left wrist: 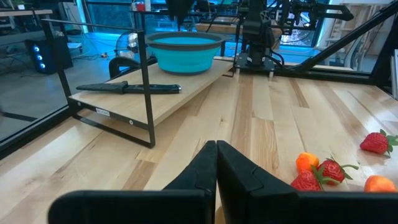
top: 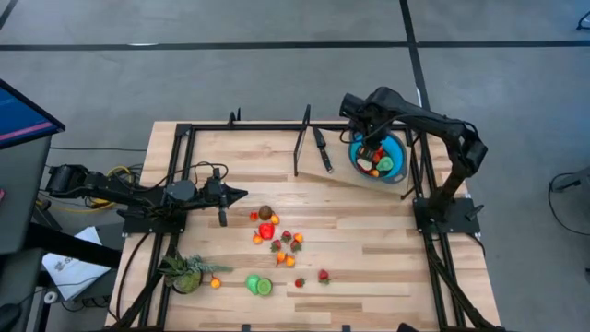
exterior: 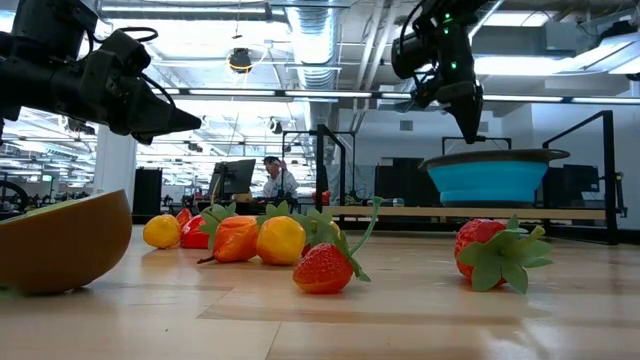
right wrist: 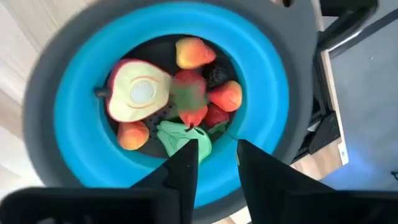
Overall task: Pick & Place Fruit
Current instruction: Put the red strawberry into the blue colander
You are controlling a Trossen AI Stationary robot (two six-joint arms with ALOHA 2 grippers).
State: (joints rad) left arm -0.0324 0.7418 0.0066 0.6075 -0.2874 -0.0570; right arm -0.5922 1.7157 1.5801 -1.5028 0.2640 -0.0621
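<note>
Fruit [right wrist: 186,102] is what the right hand [right wrist: 216,163] hangs over: its two fingers stand slightly apart with nothing between them, and a blurred red-and-green piece sits just beyond their tips, apparently falling or just landed. That hand is directly above the blue bowl [top: 396,157], which stands on a raised board [top: 346,171] at about two o'clock on the tabletop [top: 369,267].

In the bowl I count roughly seven pieces: a halved pale one, a yellow-red one, two orange ones, a red one, a green one and a dark one; some overlap, so the count is loose.

Out from the bowl, one black-handled knife [top: 321,149] lies on the board at about twelve o'clock. Near the centre, a cluster [top: 275,235] of about nine red, orange and brown pieces is left on the wood. Toward six o'clock lie two strawberries [top: 312,278], two bright green pieces [top: 258,285] and one orange piece [top: 216,283] beside the one leafy plant [top: 184,270].

The left hand [top: 241,194] hovers closed and empty at nine o'clock.

By my judgement roughly a third is done; about fourteen pieces remain.
</note>
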